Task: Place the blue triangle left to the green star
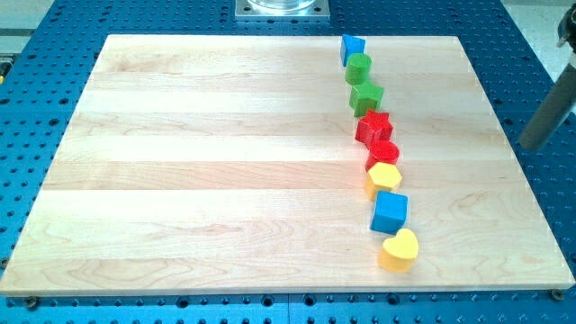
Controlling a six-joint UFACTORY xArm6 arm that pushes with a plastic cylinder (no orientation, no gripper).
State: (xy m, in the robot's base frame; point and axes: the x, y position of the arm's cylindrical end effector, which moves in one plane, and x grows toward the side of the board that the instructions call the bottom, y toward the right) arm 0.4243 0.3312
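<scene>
The blue triangle [352, 49] sits at the top edge of the wooden board [207, 162], at the head of a curved line of blocks. Just below it is a green cylinder [359, 67], then the green star [366, 96]. My rod comes in from the view's right edge, and my tip [531, 146] is off the board over the blue perforated table, far to the right of the green star and the blue triangle. It touches no block.
Below the green star the line goes on: a red star [373, 127], a red cylinder [384, 153], a yellow hexagon [383, 178], a blue cube [390, 212] and a yellow heart [400, 249]. A metal mount [282, 8] sits at the view's top.
</scene>
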